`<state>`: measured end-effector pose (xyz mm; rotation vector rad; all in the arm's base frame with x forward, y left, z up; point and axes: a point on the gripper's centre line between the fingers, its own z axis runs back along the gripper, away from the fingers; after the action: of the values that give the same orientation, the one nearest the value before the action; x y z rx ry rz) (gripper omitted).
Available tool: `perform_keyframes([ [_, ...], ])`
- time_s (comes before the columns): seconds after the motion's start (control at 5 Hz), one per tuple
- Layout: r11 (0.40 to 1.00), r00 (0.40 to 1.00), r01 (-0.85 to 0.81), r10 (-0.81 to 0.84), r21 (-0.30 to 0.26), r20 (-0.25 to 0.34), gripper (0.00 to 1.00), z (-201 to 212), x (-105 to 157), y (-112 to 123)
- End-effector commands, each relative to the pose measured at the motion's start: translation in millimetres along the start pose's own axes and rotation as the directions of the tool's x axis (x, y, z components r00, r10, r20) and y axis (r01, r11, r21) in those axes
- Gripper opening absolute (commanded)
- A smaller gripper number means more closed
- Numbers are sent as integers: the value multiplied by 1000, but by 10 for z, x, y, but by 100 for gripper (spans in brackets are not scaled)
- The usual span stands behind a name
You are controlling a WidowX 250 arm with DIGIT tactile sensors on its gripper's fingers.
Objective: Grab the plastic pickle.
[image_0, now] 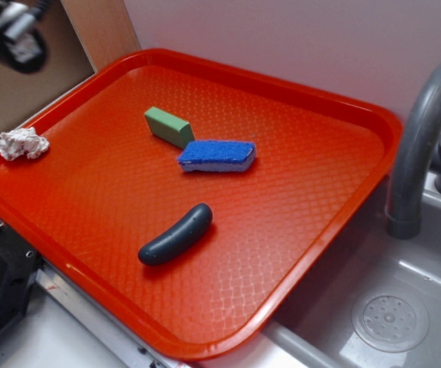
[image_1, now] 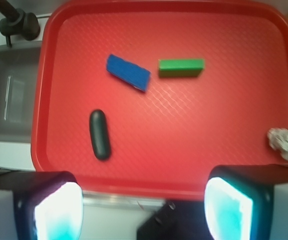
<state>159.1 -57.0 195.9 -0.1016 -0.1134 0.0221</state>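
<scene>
A dark blue-grey, sausage-shaped plastic pickle (image_0: 176,234) (image_1: 99,134) lies flat on a red textured plastic tray (image_0: 297,230) (image_1: 209,130), alone on the tray's near half. In the exterior view its long axis runs diagonally, one rounded end toward the tray's front edge, the other toward a blue rectangular sponge (image_0: 217,156) (image_1: 128,72). The sponge sits farther back on the tray, just beside a green rectangular block (image_0: 169,126) (image_1: 181,68). A crumpled white wad (image_0: 23,143) (image_1: 286,143) rests on the tray's rim. A grey sink (image_0: 404,307) (image_1: 8,100) with a curved faucet (image_0: 419,138) adjoins the tray. The gripper (image_1: 144,210) hangs above the tray's edge, fingers spread wide, touching nothing.
</scene>
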Motion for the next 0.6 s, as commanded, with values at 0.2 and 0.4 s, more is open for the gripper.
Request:
perform_keyframes([
  [0.2, 989, 985, 149, -151, -23, -85, 100, -937, 268, -585],
  [0.4, 982, 969, 191, -188, 4, -157, 100, -1255, 157, -677],
])
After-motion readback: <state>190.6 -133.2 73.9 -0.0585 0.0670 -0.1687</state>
